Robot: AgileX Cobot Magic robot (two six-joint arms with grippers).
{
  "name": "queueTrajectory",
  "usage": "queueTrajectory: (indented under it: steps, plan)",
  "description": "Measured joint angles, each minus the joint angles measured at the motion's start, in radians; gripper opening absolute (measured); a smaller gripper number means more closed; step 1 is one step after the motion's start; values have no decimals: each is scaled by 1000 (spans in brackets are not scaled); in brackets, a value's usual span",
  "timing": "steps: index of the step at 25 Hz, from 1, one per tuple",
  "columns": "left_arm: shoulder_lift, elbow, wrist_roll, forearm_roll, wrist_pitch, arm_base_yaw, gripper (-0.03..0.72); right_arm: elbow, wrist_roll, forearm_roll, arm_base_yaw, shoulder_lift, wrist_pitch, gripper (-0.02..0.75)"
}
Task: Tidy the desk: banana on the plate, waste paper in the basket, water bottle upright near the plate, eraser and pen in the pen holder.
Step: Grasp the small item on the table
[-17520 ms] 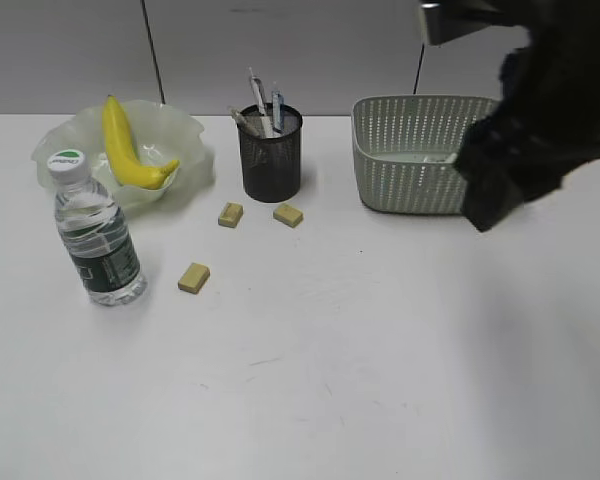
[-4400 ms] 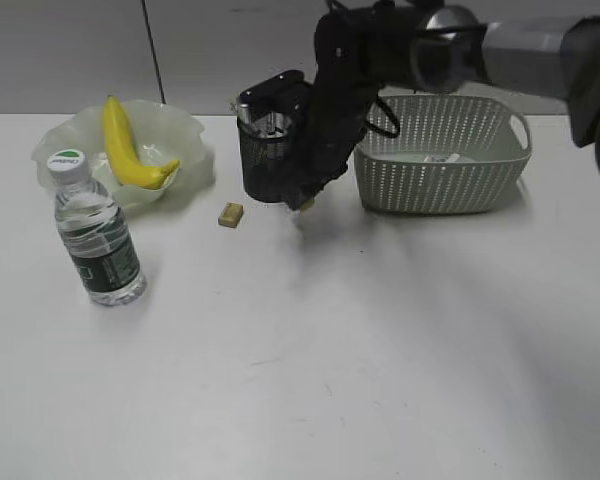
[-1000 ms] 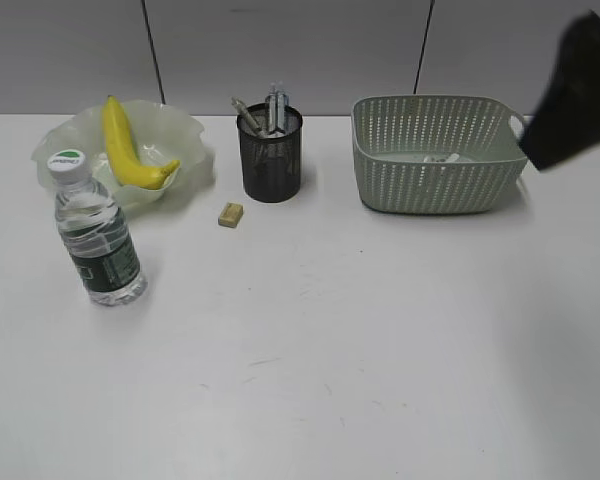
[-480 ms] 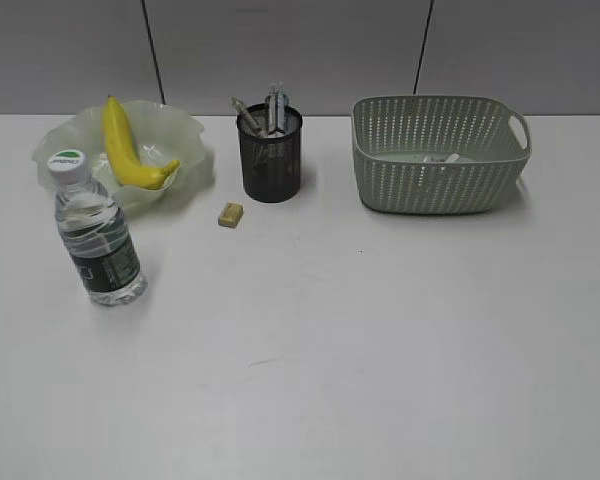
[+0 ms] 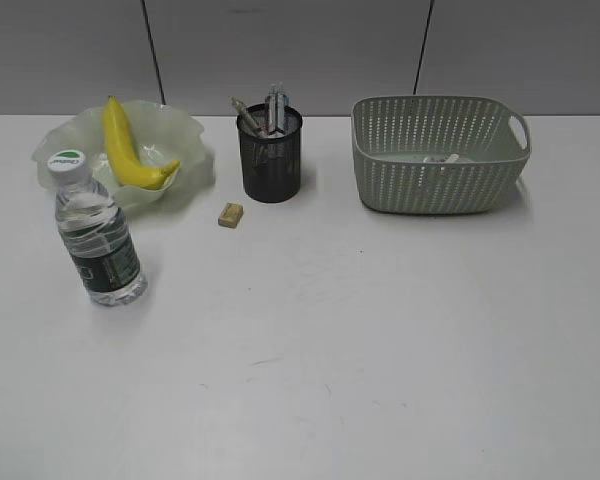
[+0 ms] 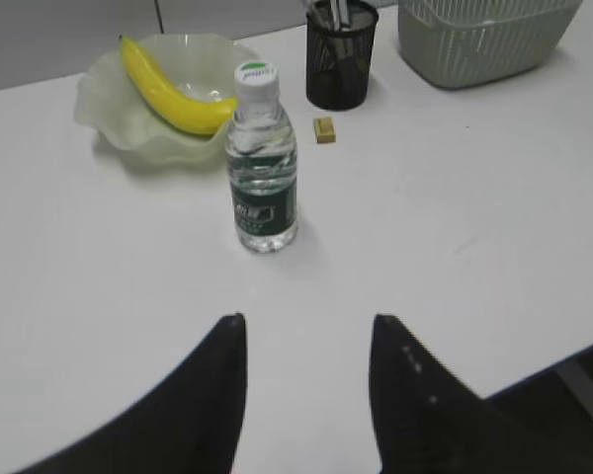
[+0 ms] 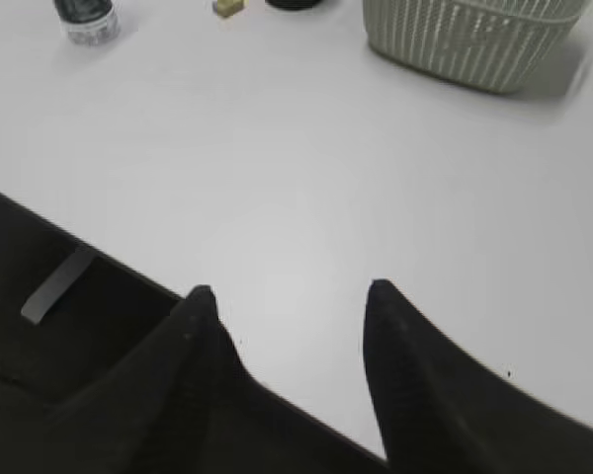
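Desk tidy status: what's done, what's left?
Done: banana in the plate, waste paper in the basket, water bottle upright near the plate, pens in the pen holder. In hand: nothing; left pincer and right pincer open. Left: one eraser on the desk.

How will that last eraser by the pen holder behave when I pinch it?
The eraser looks small, blocky and flat-sided, so it probably won't roll. Being low on the desk, fingers may scrape the surface. It likely weighs little, and could skid if nudged.
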Motion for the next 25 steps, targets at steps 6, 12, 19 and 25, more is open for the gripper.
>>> queueTrajectory:
  steps: [6,12,19,25]
  plan:
    - [199,-108,0,-19,-142,0,311,1,32,-27,0,-50,-5,386]
    - [605,-274,12,-21,-281,0,311,1,33,-28,0,-50,-5,386]
    - [1131,-531,15,-49,-385,0,311,1,33,-33,0,-50,-6,386]
    - [1487,-733,16,-52,-392,0,311,1,22,-44,0,-50,-6,386]
